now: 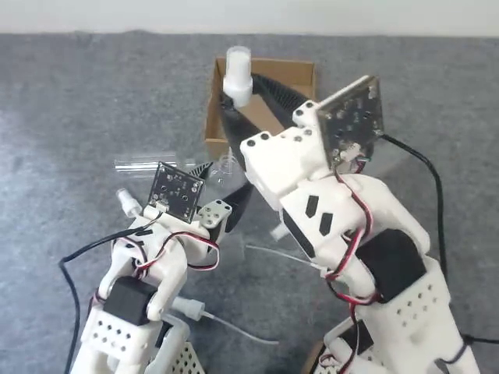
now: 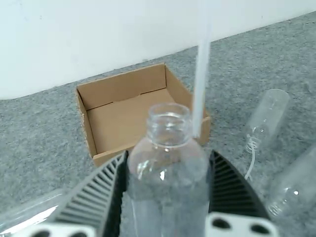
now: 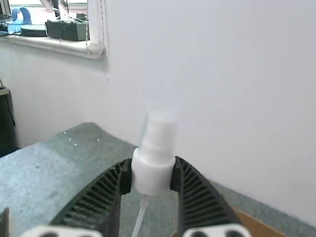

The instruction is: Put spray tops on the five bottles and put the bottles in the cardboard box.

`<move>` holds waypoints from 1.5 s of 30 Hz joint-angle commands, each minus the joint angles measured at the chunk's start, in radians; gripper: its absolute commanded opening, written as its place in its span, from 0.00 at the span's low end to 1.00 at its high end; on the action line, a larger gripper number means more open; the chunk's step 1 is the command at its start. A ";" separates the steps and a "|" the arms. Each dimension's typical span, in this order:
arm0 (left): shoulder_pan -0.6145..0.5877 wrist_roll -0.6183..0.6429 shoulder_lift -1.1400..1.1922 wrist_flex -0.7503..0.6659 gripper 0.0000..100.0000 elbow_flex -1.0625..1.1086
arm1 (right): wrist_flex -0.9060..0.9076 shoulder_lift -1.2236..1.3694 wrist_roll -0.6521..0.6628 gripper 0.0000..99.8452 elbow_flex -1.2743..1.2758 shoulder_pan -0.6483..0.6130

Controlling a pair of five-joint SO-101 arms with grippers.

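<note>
Left wrist view puts the bottle [image 2: 168, 128] upright between the two black fingers of my left end effector [image 2: 168, 158], which are closed against its clear sides below the shoulder. Its mouth is open and has no cap. Seen from the high view, the same bottle [image 1: 227, 165] stands in front of the near wall of the cardboard box [image 1: 288, 70], close to it.

My right end effector [image 3: 152, 168] is clamped on the collar of a white spray top [image 3: 158, 143], nozzle up. In the high view that spray top [image 1: 237, 74] is held high, over the left side of the cardboard box. Its thin white tube [image 2: 200, 74] hangs straight down, and the lower end comes just beside the rim of the bottle's mouth. I cannot tell whether the two touch.

The cardboard box [image 2: 123, 89] sits on the grey counter [image 2: 44, 133], close to a white wall [image 2: 98, 34], open side up.

Two loose bottles [image 2: 266, 116] [image 2: 296, 187] lie on their sides on the counter beside the box, and another clear one [image 1: 144, 164] lies to the other side of my left arm. A loose spray top [image 1: 187, 305] with its long tube lies on the counter between the bases of my two arms.
</note>
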 commanded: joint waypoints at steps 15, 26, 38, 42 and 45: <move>0.003 -0.003 -0.020 -0.020 0.14 -0.035 | -0.160 -0.028 -0.095 0.03 0.117 0.062; 0.003 -0.003 -0.020 -0.020 0.14 -0.035 | -0.156 -0.028 -0.098 0.03 0.226 0.061; -0.003 -0.003 -0.020 -0.018 0.14 -0.033 | -0.162 -0.039 -0.167 0.03 0.407 -0.013; 0.000 -0.003 -0.020 -0.006 0.14 -0.033 | -0.153 -0.039 -0.207 0.03 0.410 -0.008; -0.003 -0.003 -0.020 -0.006 0.14 -0.033 | -0.142 -0.039 -0.207 0.03 0.411 -0.013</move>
